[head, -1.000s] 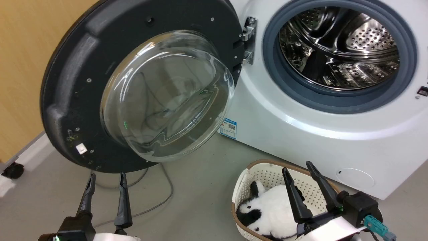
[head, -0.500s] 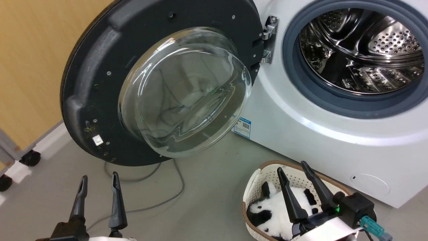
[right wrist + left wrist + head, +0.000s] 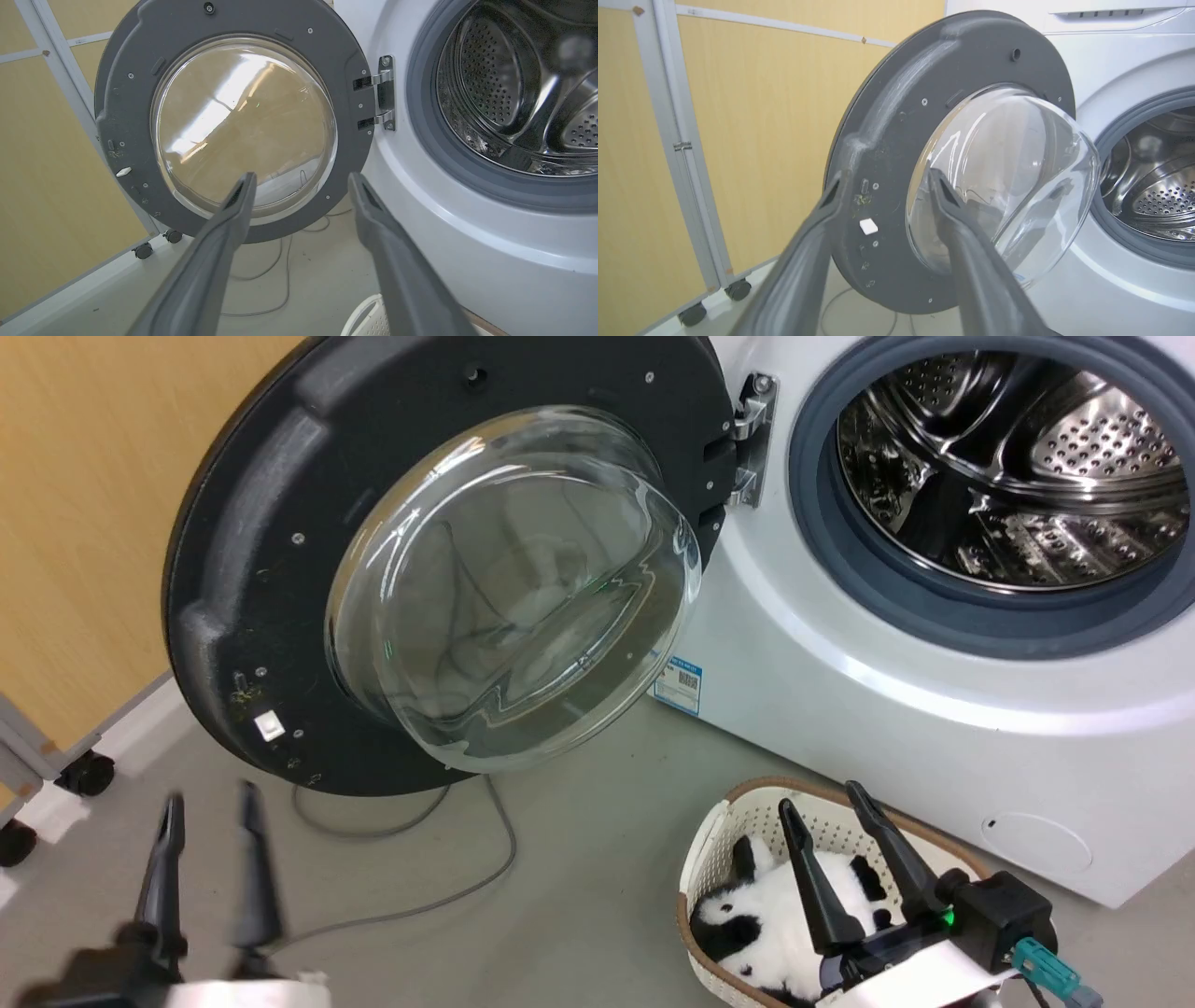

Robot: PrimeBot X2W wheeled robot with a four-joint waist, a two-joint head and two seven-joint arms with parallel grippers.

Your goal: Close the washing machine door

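Well, the door [image 3: 280, 523] stands wide open. It hangs on its hinge [image 3: 752, 429] at the left of the washer [image 3: 840, 709], and its glass bowl faces me. The drum [image 3: 1008, 467] is bare. So no part of the job is done yet.

My left end effector [image 3: 210, 795] is low, near the door's bottom edge, not touching it. Its fingers are spread and hold nothing. My right end effector [image 3: 821, 795] is spread and empty too, over the basket [image 3: 709, 831].

I think all of it is left: reach the door's far edge, push it round to the drum, and press till it clicks.
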